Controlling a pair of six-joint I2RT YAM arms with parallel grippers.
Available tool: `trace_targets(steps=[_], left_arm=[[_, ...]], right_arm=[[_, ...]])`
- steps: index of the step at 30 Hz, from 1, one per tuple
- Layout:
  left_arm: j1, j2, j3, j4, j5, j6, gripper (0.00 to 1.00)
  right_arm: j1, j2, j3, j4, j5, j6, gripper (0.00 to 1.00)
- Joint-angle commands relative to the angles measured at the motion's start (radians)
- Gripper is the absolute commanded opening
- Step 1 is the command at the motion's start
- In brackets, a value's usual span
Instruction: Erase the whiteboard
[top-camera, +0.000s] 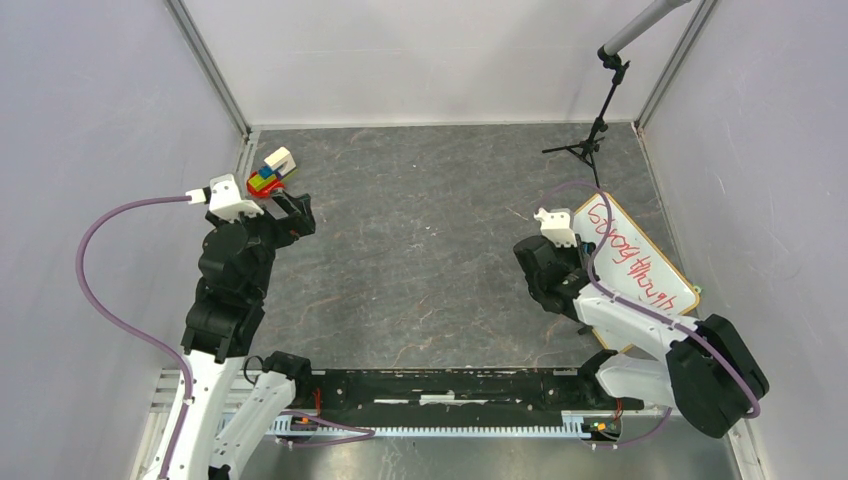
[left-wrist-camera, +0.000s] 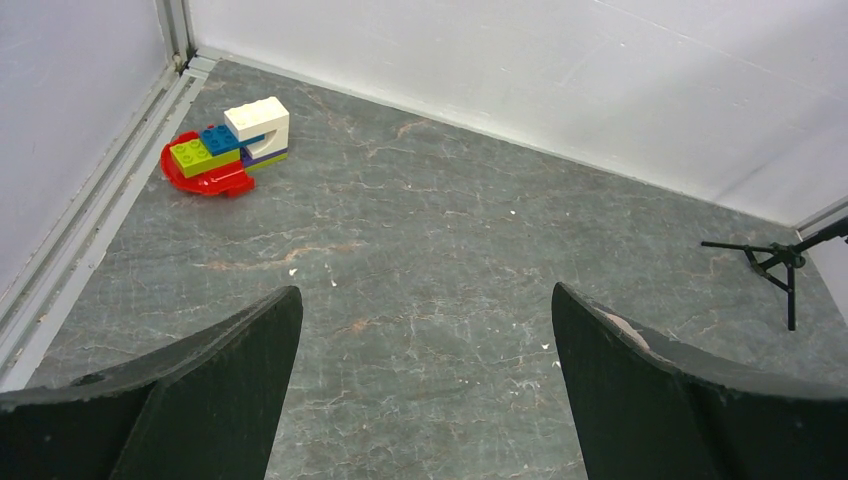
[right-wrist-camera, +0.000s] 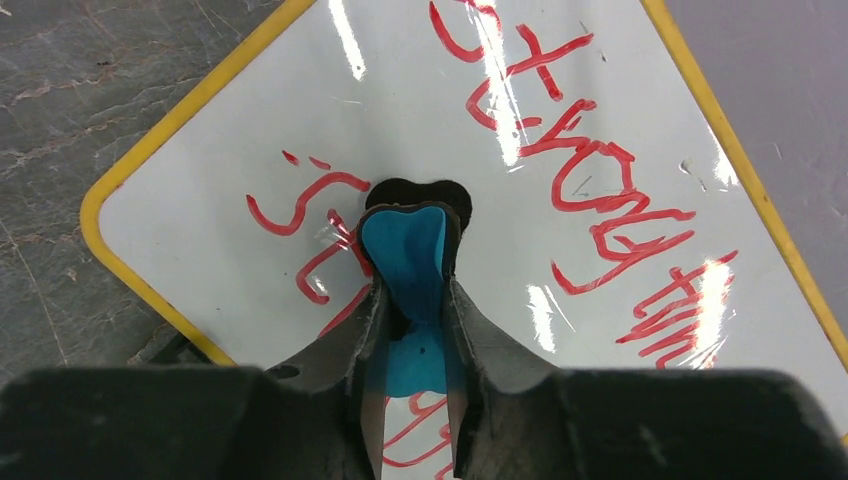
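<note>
Closest to me, the right gripper (right-wrist-camera: 410, 250) is pinched tight on a blue eraser (right-wrist-camera: 412, 275), its jaws nearly together. The eraser's end sits over the whiteboard (right-wrist-camera: 600, 120) amid the red writing (whether it presses down I cannot tell). The board lies flat on the table (top-camera: 430, 250) at its right side, turned at an angle. Farther left, the left gripper (left-wrist-camera: 425, 298) hangs with jaws spread wide, holding nothing. Beyond are toy bricks (left-wrist-camera: 228, 148) in the far-left corner and a tripod stand (top-camera: 590, 140) far right.

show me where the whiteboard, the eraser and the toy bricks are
whiteboard (right-wrist-camera: 400, 90), right wrist view, bare white surface
blue eraser (right-wrist-camera: 410, 255), right wrist view, its blue face
toy bricks (left-wrist-camera: 218, 138), left wrist view, the blue brick
</note>
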Motion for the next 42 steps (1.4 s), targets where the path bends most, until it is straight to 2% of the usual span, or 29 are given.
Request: trace_targets(steps=[1, 4, 10, 12, 14, 20, 35, 42], left_arm=[[-0.004, -0.006, 0.02, 0.03, -0.001, 0.002, 1.0], [-0.005, -0.005, 0.017, 0.03, 0.0, 0.001, 1.0], [-0.011, -0.003, 0.017, 0.032, 0.003, 0.003, 1.0], [-0.012, -0.005, 0.017, 0.032, 0.003, 0.002, 1.0], [-0.014, -0.005, 0.018, 0.032, 0.005, 0.002, 1.0], [-0.016, -0.002, 0.019, 0.032, 0.01, 0.003, 1.0], [-0.017, 0.003, 0.017, 0.032, 0.012, 0.002, 1.0], [-0.017, 0.005, 0.018, 0.032, 0.017, 0.003, 1.0]], right_arm=[[-0.004, 0.001, -0.02, 0.13, -0.006, -0.036, 0.23], [-0.004, 0.066, 0.019, 0.13, 0.0, -0.025, 0.18], [-0.004, 0.125, 0.063, 0.088, 0.014, -0.02, 0.39], [-0.004, 0.105, 0.052, 0.075, 0.014, -0.017, 0.44], [-0.004, 0.075, 0.037, 0.071, 0.009, -0.017, 0.44], [-0.007, 0.015, -0.022, 0.108, 0.018, -0.023, 0.42], [-0.031, 0.081, 0.002, 0.159, 0.013, -0.056, 0.36], [-0.032, 0.119, 0.037, 0.207, -0.034, -0.096, 0.22]])
